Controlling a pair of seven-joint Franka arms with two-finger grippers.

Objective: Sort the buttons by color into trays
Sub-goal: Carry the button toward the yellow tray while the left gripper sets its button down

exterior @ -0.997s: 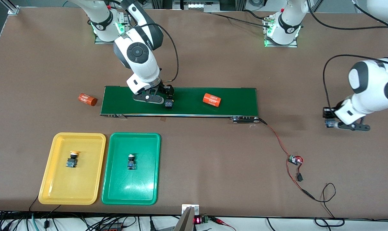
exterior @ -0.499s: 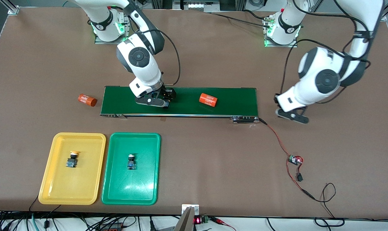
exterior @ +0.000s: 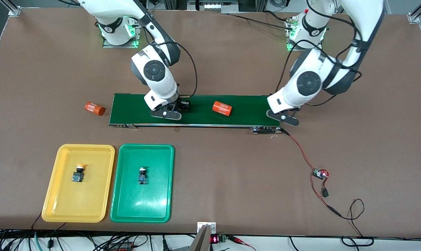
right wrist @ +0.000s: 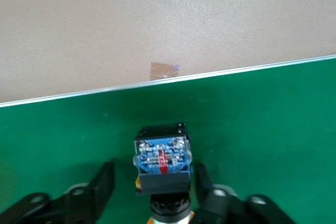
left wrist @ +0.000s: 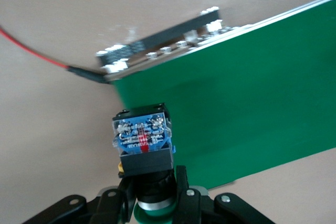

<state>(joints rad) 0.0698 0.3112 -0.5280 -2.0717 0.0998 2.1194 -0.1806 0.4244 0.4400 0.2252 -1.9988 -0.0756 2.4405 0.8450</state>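
A button (right wrist: 161,156) with a black-blue body and a sliver of orange cap lies on the dark-green belt (right wrist: 262,129). My right gripper (right wrist: 155,174) is low over it and open, one finger on each side with small gaps; the same gripper (exterior: 180,108) hides this button in the front view. My left gripper (left wrist: 153,182) is shut on a green-capped button (left wrist: 142,137) over the belt's corner at the left arm's end, where the gripper (exterior: 283,118) hangs. The yellow tray (exterior: 57,195) holds an orange-capped button (exterior: 78,173). The green tray (exterior: 154,205) holds another button (exterior: 142,176).
An orange cylinder (exterior: 221,108) with white print lies on the conveyor belt (exterior: 248,111) between the two grippers. A second orange cylinder (exterior: 94,108) lies on the table off the belt's right-arm end. A red cable and a small circuit board (exterior: 320,173) trail from the belt's other end.
The left arm swung in from the table's end to the belt's corner, carrying its button. The right gripper settled around the button on the belt, fingers narrowing. The cylinder on the belt drifted toward the right arm's end.
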